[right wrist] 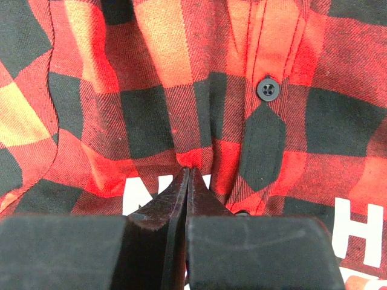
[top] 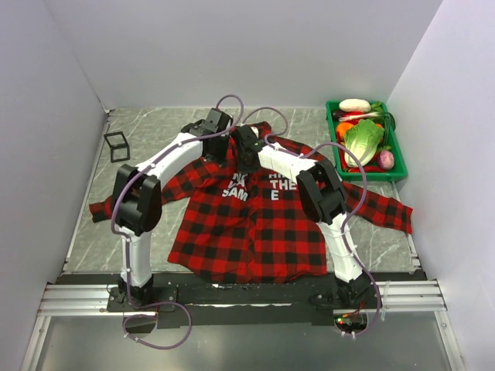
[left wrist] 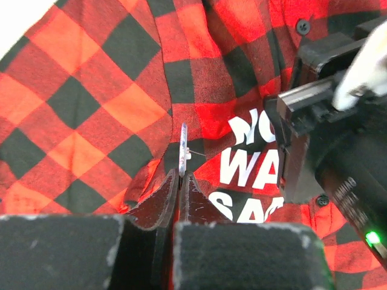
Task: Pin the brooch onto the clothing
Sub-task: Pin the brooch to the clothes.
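The red-and-black plaid shirt (top: 247, 224) lies flat on the table with its white letters facing up. My left gripper (left wrist: 180, 176) is shut on the brooch (left wrist: 182, 145), a thin greyish disc seen edge-on with its fine pin pointing right. It holds the brooch just above the cloth (left wrist: 91, 103), left of the letters. My right gripper (right wrist: 188, 172) is shut on a small pinched fold of the shirt (right wrist: 151, 109), just above the letters and left of the button placket. In the top view both grippers, left (top: 223, 158) and right (top: 246, 168), meet at the upper chest.
The right arm's black wrist housing (left wrist: 326, 139) stands close to the right of the brooch. A green bin (top: 337, 147) of vegetables sits at the back right. A small black wire-frame cube (top: 116, 145) sits at the back left. White walls enclose the table.
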`<state>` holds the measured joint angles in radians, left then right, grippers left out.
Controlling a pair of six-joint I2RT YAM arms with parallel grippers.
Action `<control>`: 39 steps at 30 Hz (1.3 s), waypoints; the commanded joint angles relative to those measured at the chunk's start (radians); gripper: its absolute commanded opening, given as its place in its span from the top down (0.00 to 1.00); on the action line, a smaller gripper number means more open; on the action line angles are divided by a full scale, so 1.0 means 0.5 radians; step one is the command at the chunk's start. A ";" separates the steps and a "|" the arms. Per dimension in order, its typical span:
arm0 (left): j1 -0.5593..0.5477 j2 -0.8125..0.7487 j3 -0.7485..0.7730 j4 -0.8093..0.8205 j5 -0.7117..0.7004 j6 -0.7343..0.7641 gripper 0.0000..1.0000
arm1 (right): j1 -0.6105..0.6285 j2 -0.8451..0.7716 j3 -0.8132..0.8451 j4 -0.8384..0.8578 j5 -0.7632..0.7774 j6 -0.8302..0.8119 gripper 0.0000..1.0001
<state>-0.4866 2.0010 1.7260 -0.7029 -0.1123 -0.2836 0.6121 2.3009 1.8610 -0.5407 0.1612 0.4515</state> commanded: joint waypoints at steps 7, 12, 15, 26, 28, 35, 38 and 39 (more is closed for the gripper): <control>-0.012 0.118 0.128 -0.033 0.007 -0.071 0.99 | -0.012 -0.239 -0.114 0.170 -0.046 0.014 1.00; -0.015 0.167 0.134 -0.009 0.047 -0.089 0.99 | -0.018 -0.307 -0.148 0.192 -0.065 0.039 1.00; -0.015 0.201 0.144 -0.018 0.074 -0.101 0.99 | -0.022 -0.359 -0.209 0.244 -0.092 0.057 1.00; -0.082 0.271 0.171 0.025 0.179 -0.151 0.99 | -0.064 -0.454 -0.436 0.477 -0.301 0.131 1.00; -0.094 0.272 0.174 0.034 0.169 -0.148 0.99 | -0.074 -0.451 -0.458 0.498 -0.313 0.131 1.00; -0.122 0.367 0.233 -0.009 0.145 -0.141 0.99 | -0.089 -0.472 -0.559 0.630 -0.411 0.162 1.00; -0.122 0.370 0.220 0.019 0.151 -0.135 0.99 | -0.092 -0.481 -0.593 0.664 -0.424 0.168 1.00; -0.122 0.370 0.214 0.034 0.160 -0.135 0.99 | -0.092 -0.491 -0.611 0.673 -0.433 0.171 1.00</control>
<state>-0.5385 2.1780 1.8050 -0.6975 -0.0418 -0.3389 0.5690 2.1292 1.5768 -0.2665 -0.0265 0.5240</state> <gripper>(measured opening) 0.032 0.007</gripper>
